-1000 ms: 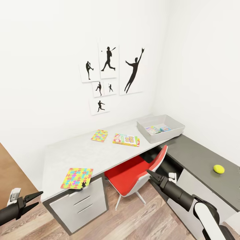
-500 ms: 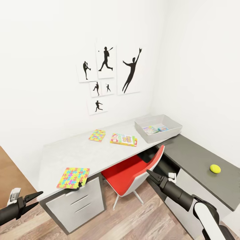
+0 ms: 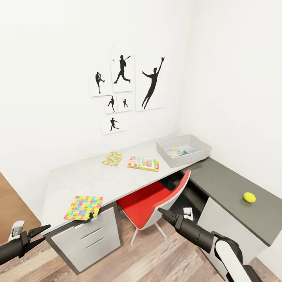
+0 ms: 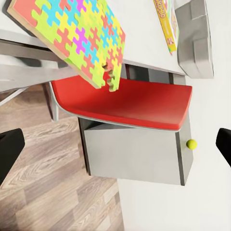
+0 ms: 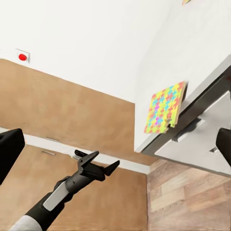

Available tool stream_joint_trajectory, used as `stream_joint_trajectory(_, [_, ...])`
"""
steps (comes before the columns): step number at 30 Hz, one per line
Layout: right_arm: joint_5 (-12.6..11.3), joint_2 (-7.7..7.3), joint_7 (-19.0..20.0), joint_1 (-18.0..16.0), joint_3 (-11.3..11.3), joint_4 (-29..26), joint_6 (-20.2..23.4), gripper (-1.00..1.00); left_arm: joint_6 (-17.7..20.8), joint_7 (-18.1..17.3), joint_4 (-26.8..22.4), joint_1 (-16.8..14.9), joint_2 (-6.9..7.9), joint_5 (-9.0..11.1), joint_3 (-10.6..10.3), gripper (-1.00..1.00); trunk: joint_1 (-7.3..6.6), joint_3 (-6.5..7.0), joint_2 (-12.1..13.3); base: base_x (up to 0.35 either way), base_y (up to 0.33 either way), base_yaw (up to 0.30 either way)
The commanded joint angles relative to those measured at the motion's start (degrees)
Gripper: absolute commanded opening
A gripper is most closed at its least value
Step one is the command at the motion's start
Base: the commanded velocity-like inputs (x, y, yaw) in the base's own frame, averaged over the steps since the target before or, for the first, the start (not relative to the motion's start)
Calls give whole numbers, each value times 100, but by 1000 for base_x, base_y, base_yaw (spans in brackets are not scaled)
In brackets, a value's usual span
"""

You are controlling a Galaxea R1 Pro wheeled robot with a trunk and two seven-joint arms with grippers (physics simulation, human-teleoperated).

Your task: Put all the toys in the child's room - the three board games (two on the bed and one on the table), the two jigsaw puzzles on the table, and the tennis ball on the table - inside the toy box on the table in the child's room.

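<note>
Fingers of both grippers are spread apart and carry nothing: the left gripper [image 3: 41,231] hangs at the lower left of the head view, the right gripper [image 3: 163,214] low in the middle, in front of the red chair [image 3: 150,203]. Probably the arms are held low because nothing is within reach yet. On the table [image 3: 86,178] lie two jigsaw puzzles, one [image 3: 83,207] overhanging the near edge, the other [image 3: 112,158] beside a board game [image 3: 143,163]. The toy box [image 3: 184,150], right of centre, already holds colourful things. The tennis ball [image 3: 249,197] rests well apart, on the dark section at the right.
</note>
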Motion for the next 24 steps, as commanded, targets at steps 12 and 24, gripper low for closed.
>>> stream_joint_trajectory(12, [-12,358,-30,-25,613,-14,299,100,44,-12,1,-4,0,12,5,100,3,-11,-10,-1,-11,0])
stream_joint_trajectory(24, [13,442,-35,-44,646,-16,471,100,44,-10,1,-4,6,12,5,100,3,-11,-10,0,-171,0])
